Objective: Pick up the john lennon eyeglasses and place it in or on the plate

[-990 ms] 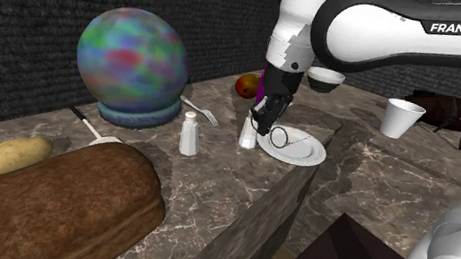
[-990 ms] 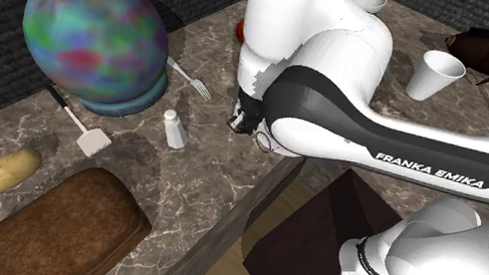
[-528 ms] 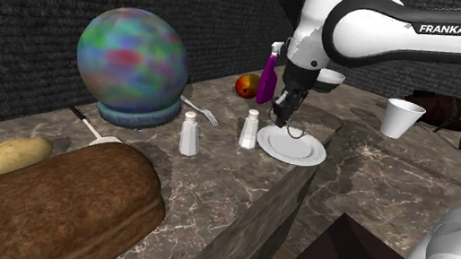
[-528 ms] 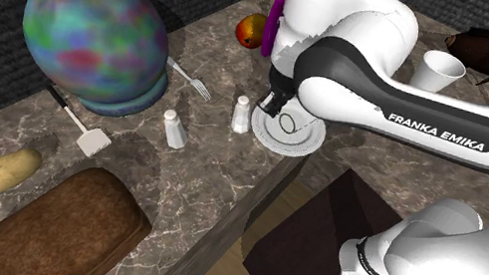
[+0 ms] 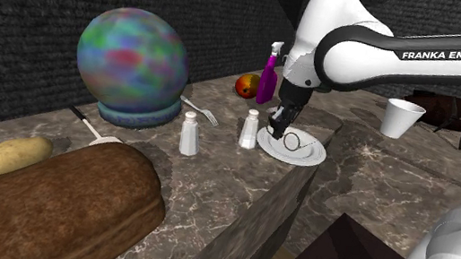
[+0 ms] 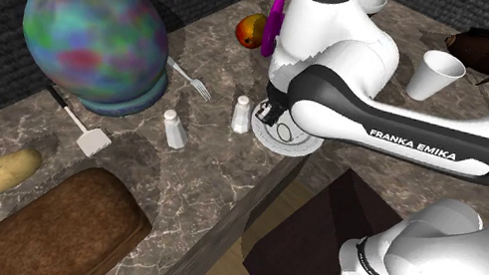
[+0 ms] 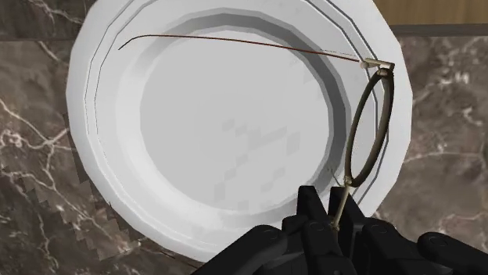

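Since half a second ago I have sunk lower over the white plate (image 7: 102,117) on the marbled surface (image 7: 31,156), my jaws clamped on the wire eyeglasses (image 7: 366,129) near the bridge. One round lens stands on edge above the plate's rim and a thin temple stretches across its bowl; whether the frame touches the plate I cannot tell. The other lens is hidden behind my jaws, and my arm (image 6: 414,138) covers part of the plate in the second exterior view.
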